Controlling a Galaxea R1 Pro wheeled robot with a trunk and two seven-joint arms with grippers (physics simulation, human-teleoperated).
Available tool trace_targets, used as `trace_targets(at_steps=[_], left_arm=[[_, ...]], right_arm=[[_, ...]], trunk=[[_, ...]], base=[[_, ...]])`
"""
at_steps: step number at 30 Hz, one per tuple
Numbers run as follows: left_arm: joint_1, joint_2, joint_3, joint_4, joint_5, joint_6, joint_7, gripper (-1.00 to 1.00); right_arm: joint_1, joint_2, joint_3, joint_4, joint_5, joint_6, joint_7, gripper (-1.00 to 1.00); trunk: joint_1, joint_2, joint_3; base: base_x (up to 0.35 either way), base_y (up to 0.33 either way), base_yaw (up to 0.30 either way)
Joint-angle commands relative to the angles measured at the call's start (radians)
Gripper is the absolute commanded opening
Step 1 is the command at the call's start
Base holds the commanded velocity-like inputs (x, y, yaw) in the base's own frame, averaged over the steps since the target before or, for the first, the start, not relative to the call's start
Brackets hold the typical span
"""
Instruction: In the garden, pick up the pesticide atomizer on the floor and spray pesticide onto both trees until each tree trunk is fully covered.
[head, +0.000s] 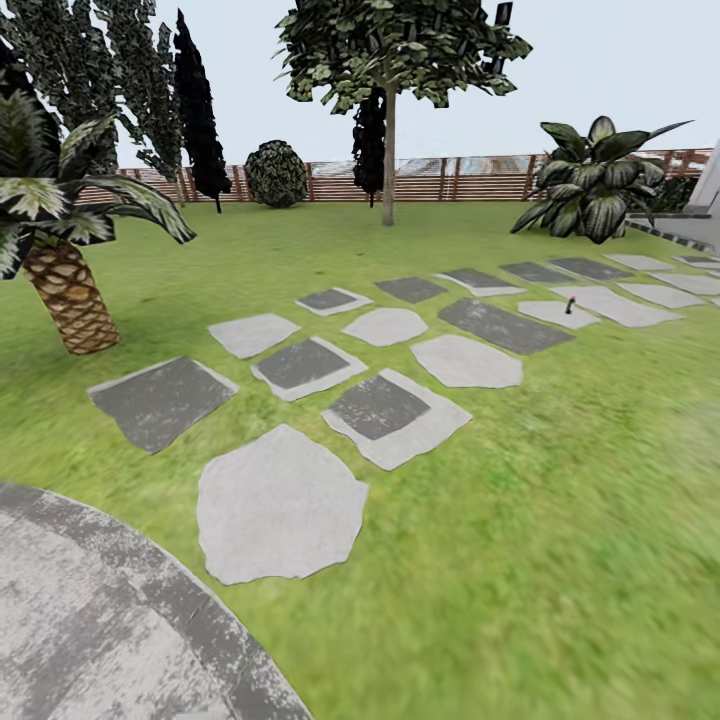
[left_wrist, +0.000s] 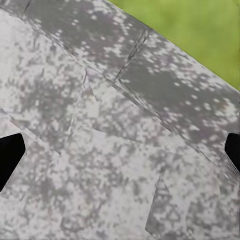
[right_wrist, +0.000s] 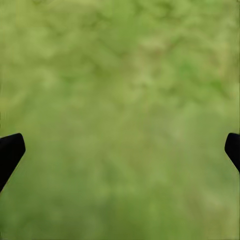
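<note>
Far along the stepping stones (head: 466, 360) stands the pesticide atomizer (head: 569, 305); wrist views catch grass, paving.

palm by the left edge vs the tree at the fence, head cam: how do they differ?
The palm has a short, scaly orange-brown trunk that leans; the tree has a tall, straight, smooth grey-brown trunk. The palm carries drooping striped fronds; the tree has a high crown of dark blocky leaves. The palm stands close to the camera, the tree far back by the fence. Both grow from the grass.
</note>
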Motion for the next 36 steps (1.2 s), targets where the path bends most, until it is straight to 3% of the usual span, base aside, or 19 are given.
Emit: trace_targets(at_steps=[1,14,36], left_arm=[[0.000,0.000,0.000,0.000,0.000,0.000,0.000,1.00],[0.000,0.000,0.000,0.000,0.000,0.000,0.000,1.00],[0.000,0.000,0.000,0.000,0.000,0.000,0.000,1.00]], right_arm=[[0.000,0.000,0.000,0.000,0.000,0.000,0.000,1.00],[0.000,0.000,0.000,0.000,0.000,0.000,-0.001,1.00],[0.000,0.000,0.000,0.000,0.000,0.000,0.000,1.00]], trunk=[[0.000,0.000,0.000],[0.000,0.000,0.000],[0.000,0.000,0.000]], base=[[0.338,0.096,0.000],[0.338,0.092,0.000],[0.338,0.004,0.000]])
